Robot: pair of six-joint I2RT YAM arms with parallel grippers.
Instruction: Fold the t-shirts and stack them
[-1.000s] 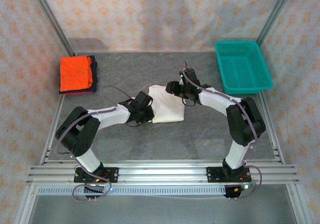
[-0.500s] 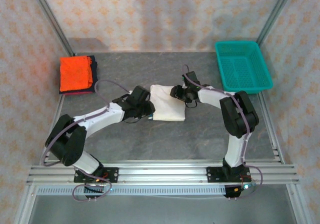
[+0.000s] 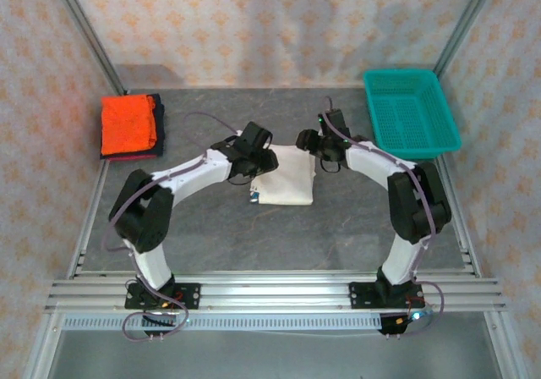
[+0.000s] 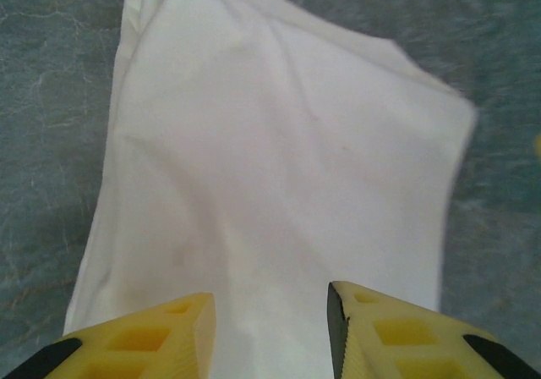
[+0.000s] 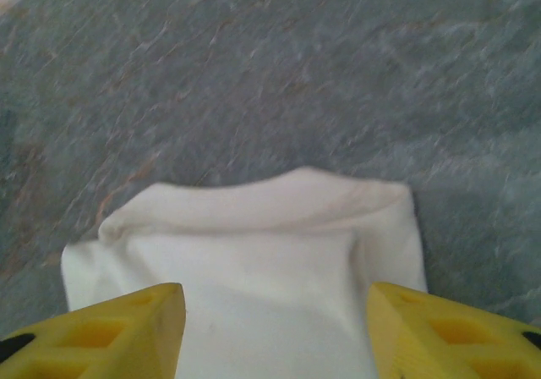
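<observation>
Both spread over the white t-shirt (image 3: pixel 287 180): left pincer (image 4: pixel 270 311) newly released, right pincer (image 5: pixel 275 311)

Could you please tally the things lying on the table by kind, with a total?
T-shirts, soft cloth: 3 (folded white t-shirt, bright orange t-shirt on top of dark navy t-shirt)
Baskets: 1 (teal plastic mesh basket)
Total: 4

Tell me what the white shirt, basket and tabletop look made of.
White shirt: soft matte cloth, probably a cotton knit; it creases and folds limply.
Basket: teal plastic, faintly glossy, with a moulded mesh of holes.
Tabletop: grey and matte with pale stone-like veins; whether it is stone or a printed mat, I can't tell.
</observation>
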